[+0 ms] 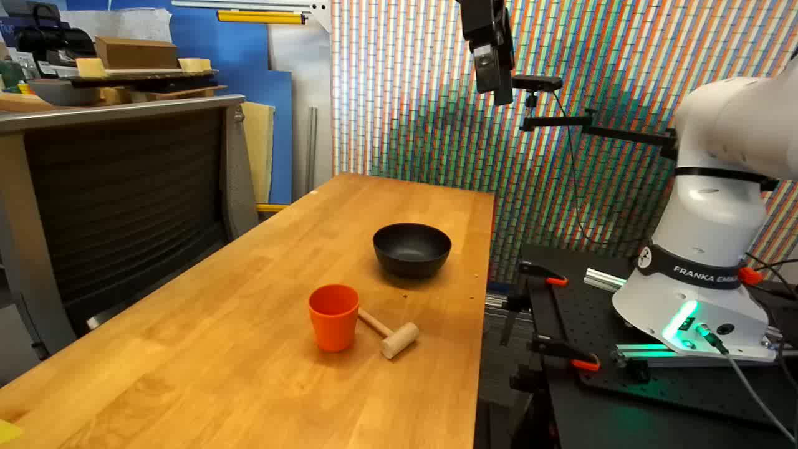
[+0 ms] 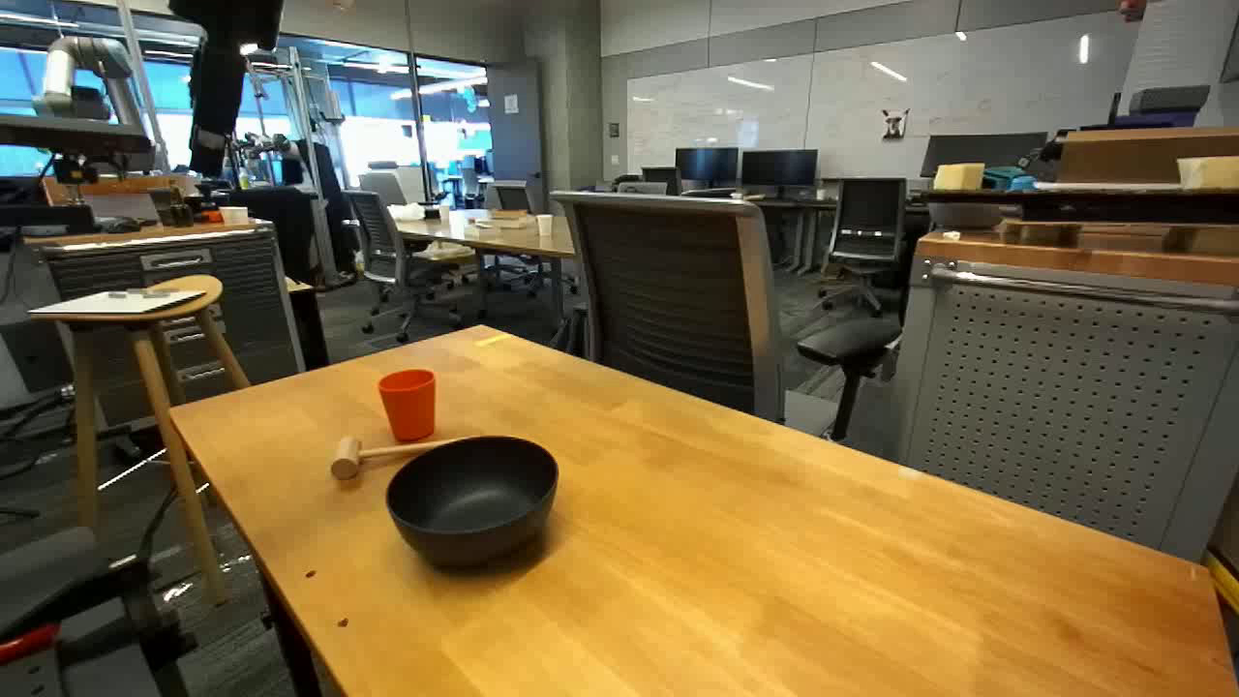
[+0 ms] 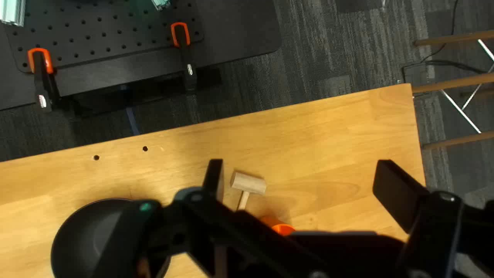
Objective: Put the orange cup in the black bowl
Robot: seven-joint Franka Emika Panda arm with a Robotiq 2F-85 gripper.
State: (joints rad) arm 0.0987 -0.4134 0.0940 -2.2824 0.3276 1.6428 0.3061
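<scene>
The orange cup (image 1: 335,319) stands upright on the wooden table, and it also shows in an exterior view (image 2: 408,405). In the wrist view only part of the cup (image 3: 283,229) shows past the gripper's body. The black bowl (image 1: 412,251) stands upright near it, apart from the cup, and its inside looks empty in both exterior views (image 2: 472,501). In the wrist view the bowl (image 3: 83,239) is partly hidden by the gripper's body. My gripper (image 3: 299,170) is open, fingers wide apart, nothing between them. In an exterior view the gripper (image 1: 502,93) hangs high above the table.
A pale wooden mallet (image 1: 399,340) lies beside the cup, its handle pointing toward the cup; it also shows in the wrist view (image 3: 249,183). A desk chair (image 2: 673,300) stands at the table's long side. Clamps (image 3: 185,54) sit on the robot's black base table.
</scene>
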